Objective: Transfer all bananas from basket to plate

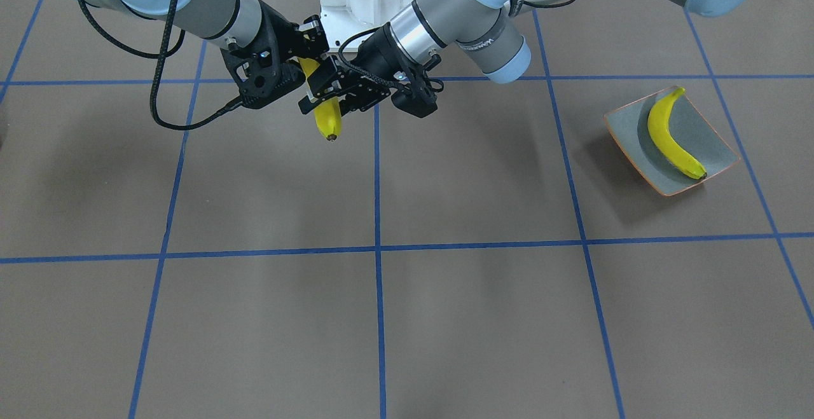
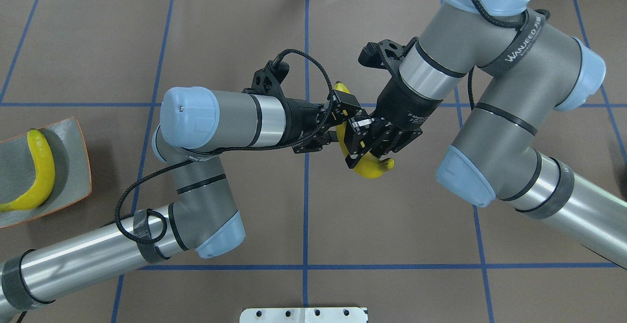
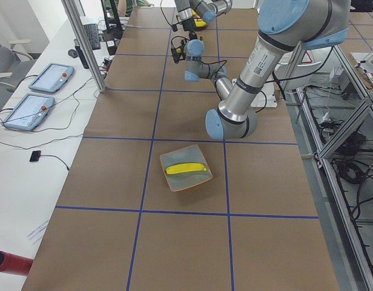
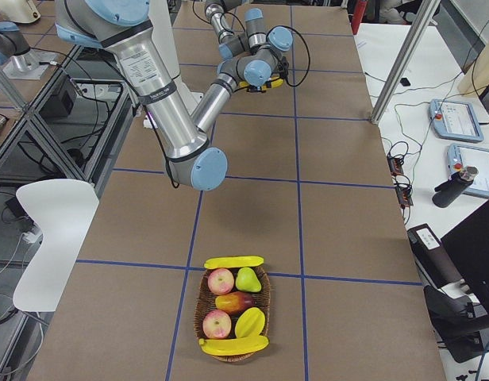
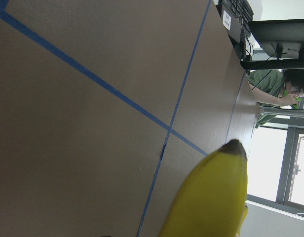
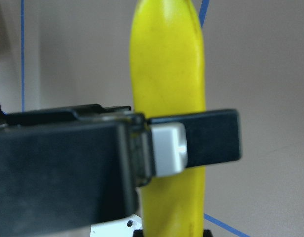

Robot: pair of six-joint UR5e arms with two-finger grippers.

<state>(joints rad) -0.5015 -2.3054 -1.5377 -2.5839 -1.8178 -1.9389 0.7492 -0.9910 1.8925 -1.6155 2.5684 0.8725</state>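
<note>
Banana (image 1: 329, 120) is mid-air, well apart from plate (image 1: 712, 133). My left fingers (image 6: 206, 136) are still closing on it. My right fingers (image 2: 377, 139) are clamped across it. Risk: a mistimed release twists the banana and it drops short of plate.

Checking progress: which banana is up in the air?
The banana where the left end effector and right end effector meet; the others lie on the plate or the basket.

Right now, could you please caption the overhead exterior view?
Left tool, right tool meet on held banana; second banana on plate.
</note>
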